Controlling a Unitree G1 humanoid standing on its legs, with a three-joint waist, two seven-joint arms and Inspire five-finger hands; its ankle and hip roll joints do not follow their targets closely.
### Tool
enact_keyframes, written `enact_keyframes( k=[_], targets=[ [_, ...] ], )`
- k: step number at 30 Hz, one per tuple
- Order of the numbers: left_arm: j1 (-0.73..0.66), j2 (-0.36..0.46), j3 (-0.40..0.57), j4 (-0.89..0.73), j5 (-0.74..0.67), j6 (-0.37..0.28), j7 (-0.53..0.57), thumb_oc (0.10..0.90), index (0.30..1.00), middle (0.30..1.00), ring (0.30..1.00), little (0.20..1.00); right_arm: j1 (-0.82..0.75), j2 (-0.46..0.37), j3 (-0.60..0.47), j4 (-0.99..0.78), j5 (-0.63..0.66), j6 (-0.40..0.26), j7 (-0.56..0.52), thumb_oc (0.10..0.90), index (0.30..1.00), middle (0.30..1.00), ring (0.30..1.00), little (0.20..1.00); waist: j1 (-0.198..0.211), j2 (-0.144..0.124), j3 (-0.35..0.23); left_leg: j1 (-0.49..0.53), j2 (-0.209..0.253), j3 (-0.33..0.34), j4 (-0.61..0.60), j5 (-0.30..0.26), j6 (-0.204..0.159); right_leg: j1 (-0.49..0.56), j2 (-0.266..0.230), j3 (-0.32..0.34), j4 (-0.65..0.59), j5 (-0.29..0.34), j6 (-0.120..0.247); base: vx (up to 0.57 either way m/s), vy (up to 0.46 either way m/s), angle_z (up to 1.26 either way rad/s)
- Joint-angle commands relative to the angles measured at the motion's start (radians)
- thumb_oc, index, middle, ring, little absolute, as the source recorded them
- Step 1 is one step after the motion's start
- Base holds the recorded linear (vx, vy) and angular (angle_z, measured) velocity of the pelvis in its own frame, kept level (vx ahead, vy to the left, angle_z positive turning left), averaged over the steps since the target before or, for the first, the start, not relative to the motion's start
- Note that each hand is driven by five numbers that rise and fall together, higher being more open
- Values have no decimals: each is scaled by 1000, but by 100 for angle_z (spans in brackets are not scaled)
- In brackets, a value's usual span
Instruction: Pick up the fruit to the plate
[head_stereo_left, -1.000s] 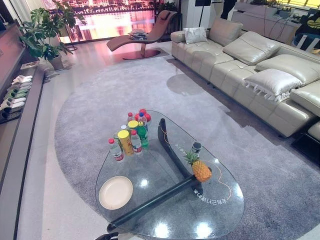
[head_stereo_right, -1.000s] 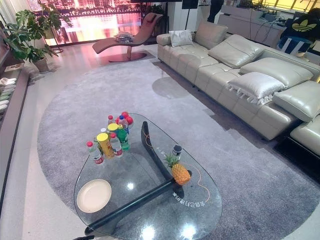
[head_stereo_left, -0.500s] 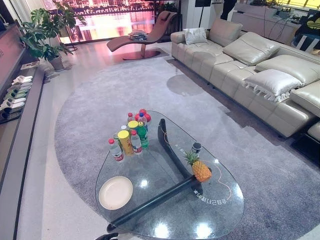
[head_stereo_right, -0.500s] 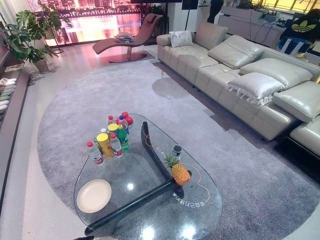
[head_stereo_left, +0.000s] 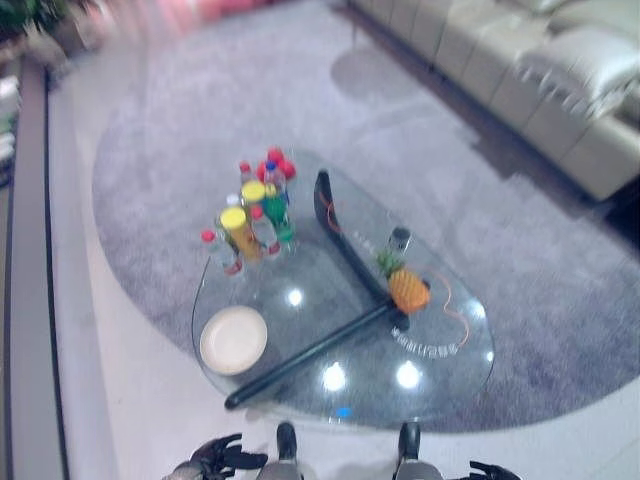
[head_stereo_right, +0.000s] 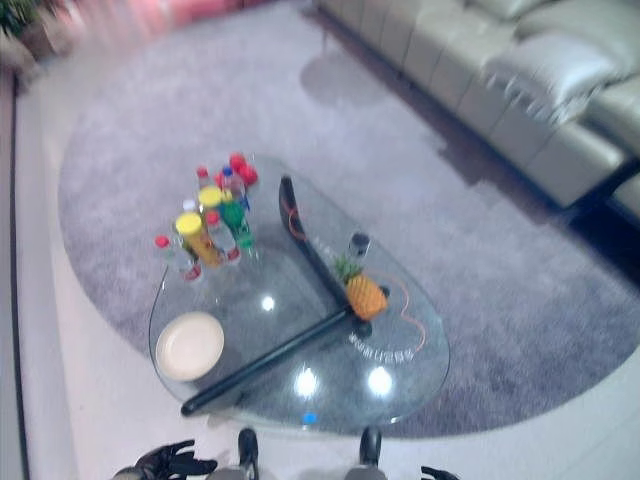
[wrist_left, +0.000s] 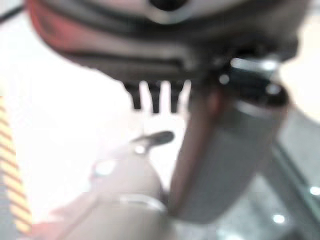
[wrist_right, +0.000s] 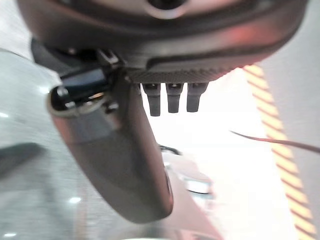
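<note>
Glass table (head_stereo_left: 420, 395) sits higher in view now because the camera tipped down. Pineapple (head_stereo_left: 408, 290) stands on it, well apart from the plate (head_stereo_left: 233, 340). Left hand (head_stereo_left: 215, 458) and right hand (head_stereo_left: 493, 471) hang low, fingers spread, holding nothing

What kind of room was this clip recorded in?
Most likely a living room: a long pale sofa with cushions, a grey rug, and a glass coffee table holding bottles, a pineapple and a plate.
</note>
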Motion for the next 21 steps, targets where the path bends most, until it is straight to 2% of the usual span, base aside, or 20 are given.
enact_keyframes(
  k=[1,6,8,12,16,21],
  targets=[
    [-47,7,-22,54,-48,-6,-3,800,900,900,900,900,-66,-17,27,22,34,6,-9,800,900,900,900,900,-2,-20,91,-31,48,-16,-2,-5,-36,-72,-52,32,-2,88,47,-151,1,-1],
    [-134,30,-23,27,-190,-44,19,800,900,900,900,900,-124,-53,45,-19,77,-5,-20,800,900,900,900,900,-4,-28,161,-87,38,-22,-2,4,-39,-133,-50,27,-2,104,43,-133,4,-7],
    [-182,37,-35,19,-267,-67,18,800,900,900,900,900,-154,-66,46,-36,121,-34,-45,800,900,900,900,900,-2,-30,198,-119,30,-48,-2,11,-34,-169,-52,35,10,106,39,-139,2,-1],
    [-243,53,-40,-11,-341,-83,45,800,900,900,900,900,-208,-74,48,-59,173,-89,-101,800,900,900,900,900,-5,-33,247,-176,29,-47,36,10,-31,-235,-60,49,65,89,40,-132,-12,1],
    [-288,59,-42,-14,-404,-108,66,800,900,900,900,900,-262,-88,35,-83,227,-124,-165,800,900,900,900,900,-8,-34,247,-270,18,-72,122,-15,-22,-325,-70,76,136,71,39,-94,-6,1],
    [-325,80,2,-23,-510,-142,122,800,900,900,900,900,-295,-95,19,-106,248,-182,-253,800,900,900,900,900,-12,-42,247,-404,14,-104,264,-47,-19,-448,-76,93,265,37,38,-48,-24,7]
  ],
)
